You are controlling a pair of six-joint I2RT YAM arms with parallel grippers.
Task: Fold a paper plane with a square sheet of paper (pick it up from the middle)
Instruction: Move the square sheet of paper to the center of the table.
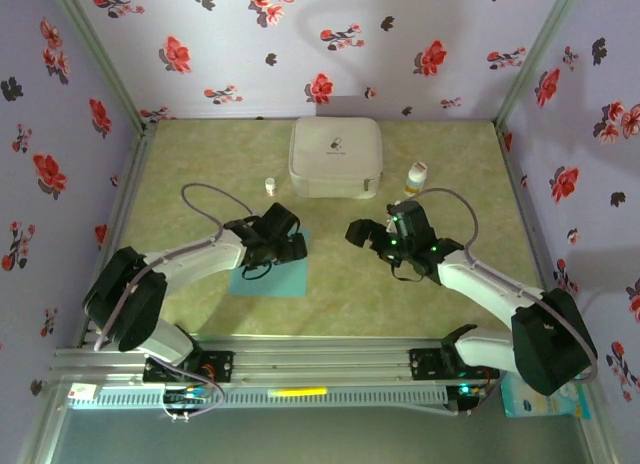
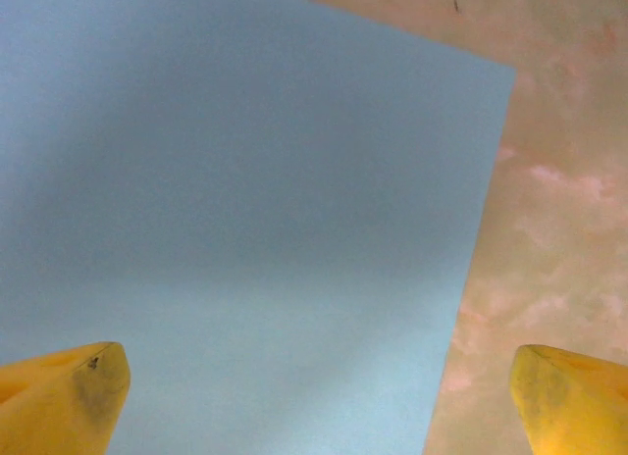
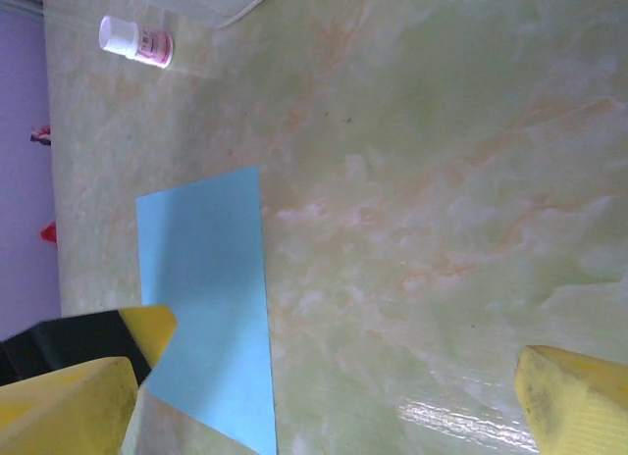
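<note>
The square sheet of paper lies flat and light blue on the green table, left of centre. My left gripper hovers over its far right part, open. In the left wrist view the paper spreads under the gripper; one yellow fingertip is over the paper and the other is over the table past its right edge. My right gripper hangs open over bare table to the right of the sheet, nothing between its fingers. Its wrist view has the paper at the left, beside the open gripper.
A white rounded case stands at the back centre. A small white bottle is to its left and a taller bottle to its right. Flowered walls enclose the table on three sides.
</note>
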